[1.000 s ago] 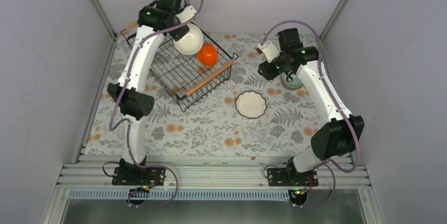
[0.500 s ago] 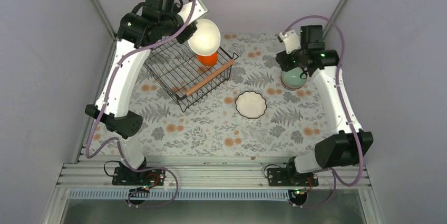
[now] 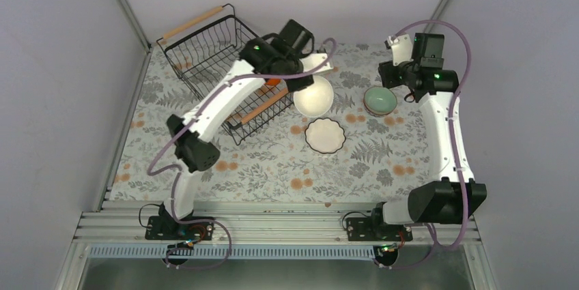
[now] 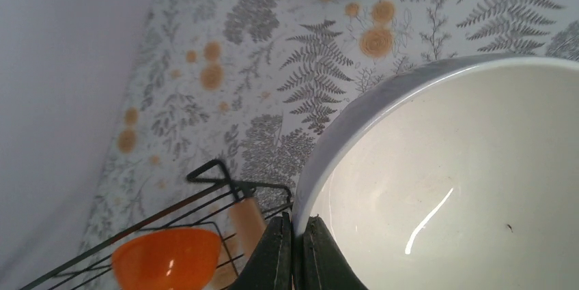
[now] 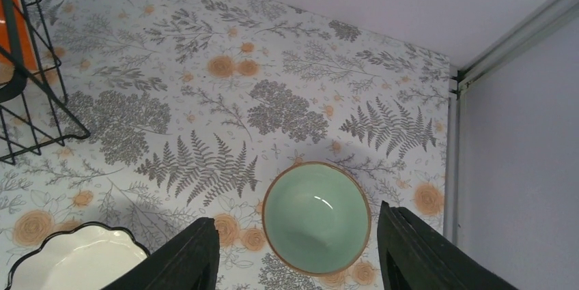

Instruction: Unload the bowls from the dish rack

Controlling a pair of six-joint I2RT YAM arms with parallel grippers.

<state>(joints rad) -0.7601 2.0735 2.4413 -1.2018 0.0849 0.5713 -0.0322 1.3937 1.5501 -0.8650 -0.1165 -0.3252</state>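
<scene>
- While the left gripper (image 4: 295, 227) pinches the rim of the plain white bowl (image 3: 313, 96), its two dark fingers (image 4: 276, 249) are pressed close, one inside the wall and one outside; the bowl opens upward and fills much of the left wrist view.
- That bowl is outside the dish rack (image 3: 205, 58), just past the rack's near-right end and over the floral cloth (image 3: 273, 167); whether its base touches the cloth, I cannot tell.
- From above, the plain white bowl sits just beyond the scallop-edged white bowl (image 3: 325, 135), which rests on the cloth near the middle of the table; the two look close but apart.
- An orange bowl (image 4: 166, 266) lies inside the rack at the end nearest the held bowl; beside it runs the rack's wooden handle (image 4: 246, 218); from above the left arm hides most of this bowl.
- The rack stands at an angle in the far-left part of the table, its other wooden handle up against the back corner.
- The right gripper (image 5: 295, 222) is about half open, holding nothing; it hangs above the pale green bowl (image 5: 316, 216), whose rim shows between the two fingers without touching either.
- The pale green bowl sits upright on the cloth at the right, well apart from the rack and near the scallop-edged bowl.
</scene>
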